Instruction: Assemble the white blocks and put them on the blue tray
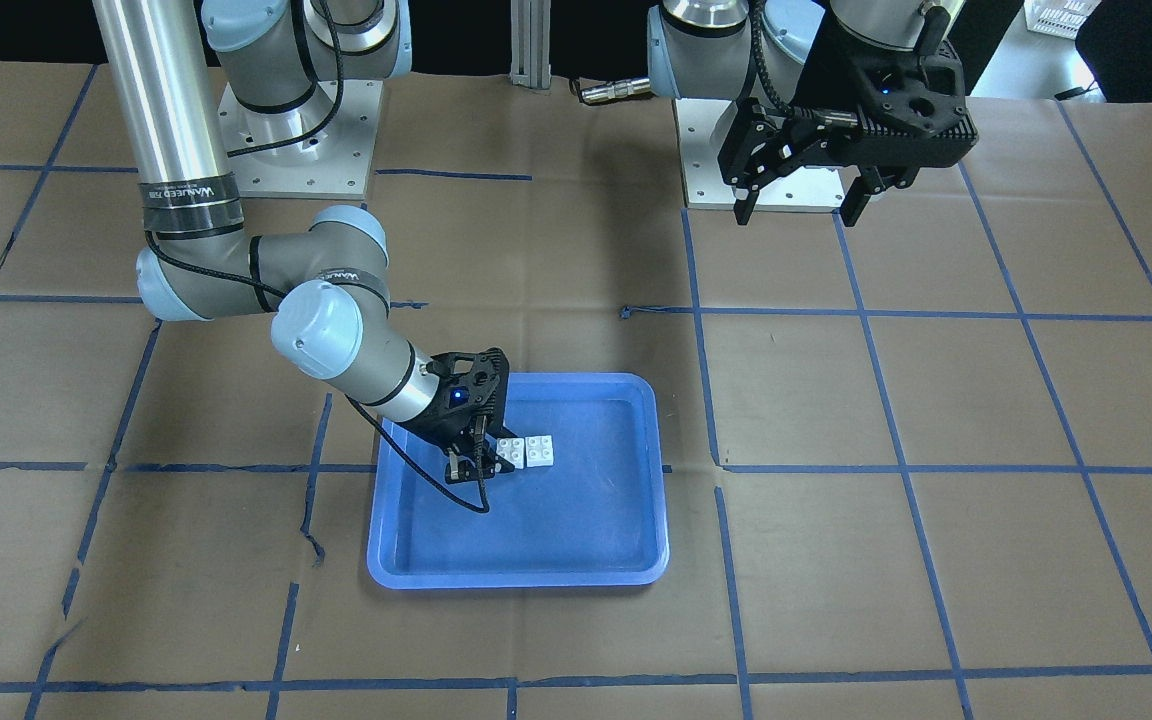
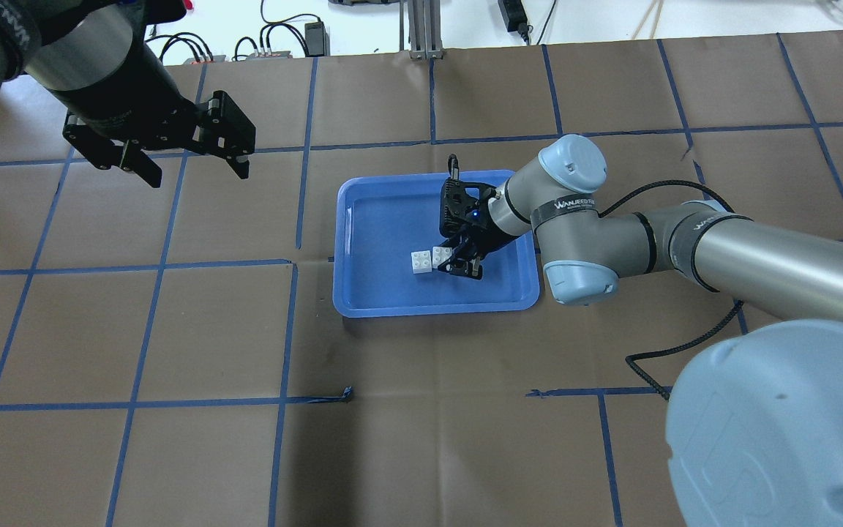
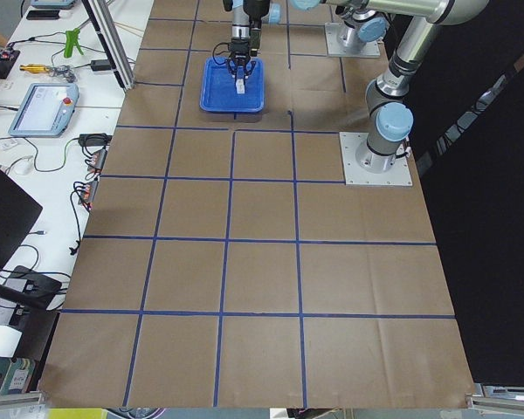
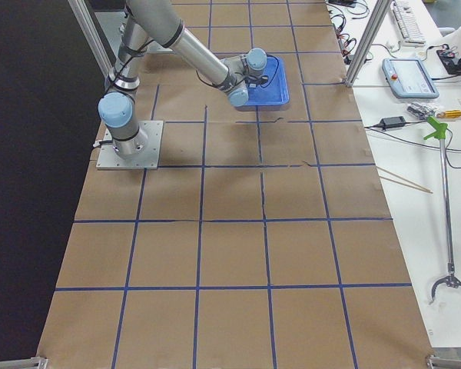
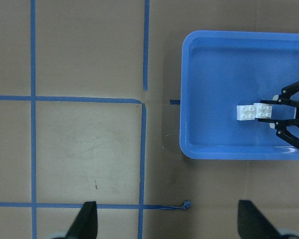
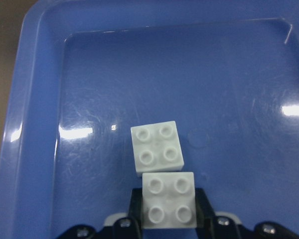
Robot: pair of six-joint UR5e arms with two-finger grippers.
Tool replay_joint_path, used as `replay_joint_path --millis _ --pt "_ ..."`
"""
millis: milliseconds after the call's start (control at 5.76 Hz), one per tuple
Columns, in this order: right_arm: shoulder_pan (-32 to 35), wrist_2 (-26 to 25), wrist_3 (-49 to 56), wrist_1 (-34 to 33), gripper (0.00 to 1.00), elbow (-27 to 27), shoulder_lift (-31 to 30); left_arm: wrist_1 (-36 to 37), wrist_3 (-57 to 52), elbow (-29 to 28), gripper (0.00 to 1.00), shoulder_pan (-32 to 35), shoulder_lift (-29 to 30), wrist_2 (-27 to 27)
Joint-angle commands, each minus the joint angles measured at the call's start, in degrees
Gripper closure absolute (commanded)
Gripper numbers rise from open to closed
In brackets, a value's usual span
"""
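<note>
The two white blocks lie side by side, touching, on the floor of the blue tray [image 1: 516, 578]. One block [image 6: 157, 148] is free. The other [image 6: 168, 199] sits between the fingers of my right gripper [image 1: 481, 465], which press on its sides; its edge overlaps the free block a little. In the overhead view the right gripper [image 2: 458, 260] reaches into the tray [image 2: 436, 307] from the right, with the blocks [image 2: 421, 261] at its tip. My left gripper [image 2: 187, 165] is open and empty, high above the table left of the tray. The left wrist view shows the tray [image 5: 239, 37] and blocks [image 5: 248, 113].
The table is covered in brown paper with blue tape grid lines [image 2: 290, 329]. The arm bases [image 1: 301, 140] stand at the robot's edge. A side bench with tools and a tablet [image 3: 44, 105] runs along the far edge.
</note>
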State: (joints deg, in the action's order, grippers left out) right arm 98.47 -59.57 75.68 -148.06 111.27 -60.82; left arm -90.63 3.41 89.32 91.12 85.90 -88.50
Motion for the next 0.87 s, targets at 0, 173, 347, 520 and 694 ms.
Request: replay_joint_path --millis 0,173,347,520,694 --pt "0.06 -0.02 -0.01 0.14 0.68 0.00 0.00 0.02 0.02 -0.02 0.01 0.11 0.06 0.08" --pt "0.06 0.06 -0.01 0.14 0.68 0.00 0.00 0.02 0.02 -0.02 0.01 0.11 -0.03 0.00" --pt "0.06 0.06 0.08 0.23 0.68 0.00 0.00 0.02 0.02 -0.02 0.01 0.11 -0.03 0.00" --pt "0.32 0.06 0.08 0.23 0.68 0.00 0.00 0.02 0.02 0.07 0.01 0.03 0.06 0.00" --pt "0.93 0.06 0.08 -0.03 0.68 0.00 0.00 0.02 0.20 -0.02 0.01 0.11 0.23 0.00"
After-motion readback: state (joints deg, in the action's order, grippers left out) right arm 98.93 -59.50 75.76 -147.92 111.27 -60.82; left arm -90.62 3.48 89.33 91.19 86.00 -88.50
